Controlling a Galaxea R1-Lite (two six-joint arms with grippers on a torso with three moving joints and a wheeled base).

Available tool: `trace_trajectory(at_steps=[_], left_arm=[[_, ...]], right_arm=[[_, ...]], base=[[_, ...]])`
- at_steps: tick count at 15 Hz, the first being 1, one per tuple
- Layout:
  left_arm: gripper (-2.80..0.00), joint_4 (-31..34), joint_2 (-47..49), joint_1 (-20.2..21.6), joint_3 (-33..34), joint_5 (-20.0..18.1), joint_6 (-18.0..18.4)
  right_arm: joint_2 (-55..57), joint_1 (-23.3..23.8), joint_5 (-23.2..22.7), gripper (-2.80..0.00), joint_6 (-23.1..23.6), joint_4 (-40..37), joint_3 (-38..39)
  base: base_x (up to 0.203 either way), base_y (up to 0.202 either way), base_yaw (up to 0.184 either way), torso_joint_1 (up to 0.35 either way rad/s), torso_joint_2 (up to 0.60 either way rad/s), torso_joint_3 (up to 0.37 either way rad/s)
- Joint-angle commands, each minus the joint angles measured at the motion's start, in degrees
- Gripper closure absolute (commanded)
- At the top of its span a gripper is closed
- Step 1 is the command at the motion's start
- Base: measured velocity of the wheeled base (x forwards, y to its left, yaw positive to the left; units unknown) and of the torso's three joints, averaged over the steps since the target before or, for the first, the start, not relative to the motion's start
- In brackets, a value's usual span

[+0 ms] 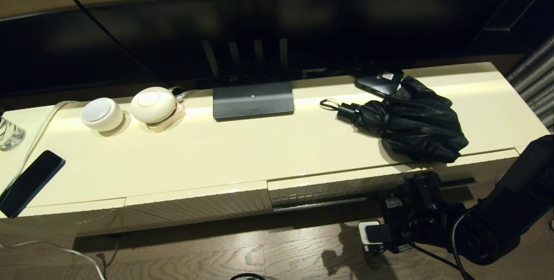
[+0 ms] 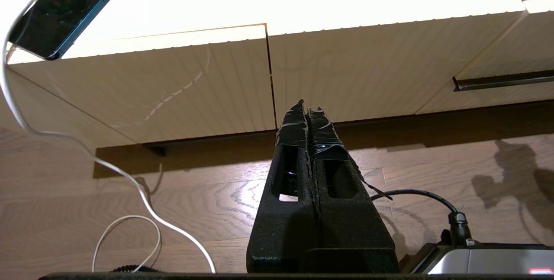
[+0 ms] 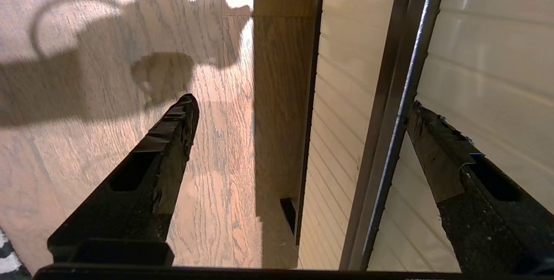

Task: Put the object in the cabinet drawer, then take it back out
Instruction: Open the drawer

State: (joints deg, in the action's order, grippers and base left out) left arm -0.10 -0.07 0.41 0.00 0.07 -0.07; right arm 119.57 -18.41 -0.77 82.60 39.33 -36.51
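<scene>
Right gripper (image 3: 298, 137) sits low against the cabinet front with its fingers spread wide, one finger (image 3: 160, 150) out over the wooden floor (image 3: 108, 141) and the other finger (image 3: 450, 159) against the pale ribbed face, so that the dark slot edge of the drawer (image 1: 368, 185) runs between them; I judge it is lining up to catch that edge and pull, since the drawer stands only barely ajar and its interior is not visible. Directly above that gripper, well clear of it, the umbrella (image 1: 411, 124) lies on the cream surface (image 1: 225, 150), its canopy bunched loosely and hanging a little over the front lip, its short handle (image 1: 347, 112) and wrist loop (image 1: 329, 104) pointing away toward the black router. It has plainly been left near the drawer so the lift down will be short. Just behind the umbrella, a small black box (image 1: 379, 82) with a white label touches the fabric. Far off on the other side of the gripper are two round white devices (image 1: 125, 111), a phone (image 1: 30, 182) on its cable, and a glass (image 1: 9, 133). Left gripper (image 2: 308, 111) hangs low before the ribbed panels, fingers pressed together, holding nothing, seemingly parked.
</scene>
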Motion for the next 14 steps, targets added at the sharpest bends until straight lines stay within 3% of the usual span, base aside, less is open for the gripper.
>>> trace_trajectory(at_steps=[1, 14], left_arm=[[0.00, 0.0, 0.1, 0.0, 0.2, 0.0, 0.0], [0.00, 0.0, 0.1, 0.0, 0.2, 0.0, 0.0]], right_arm=[[1.8, 0.7, 0.0, -2.80, 0.5, 0.2, -1.0], [5.1, 1.0, -0.7, -2.80, 2.3, 5.2, -2.6]], base=[[0.000, 0.000, 0.000, 0.000, 0.00, 0.000], [0.000, 0.000, 0.000, 0.000, 0.00, 0.000]])
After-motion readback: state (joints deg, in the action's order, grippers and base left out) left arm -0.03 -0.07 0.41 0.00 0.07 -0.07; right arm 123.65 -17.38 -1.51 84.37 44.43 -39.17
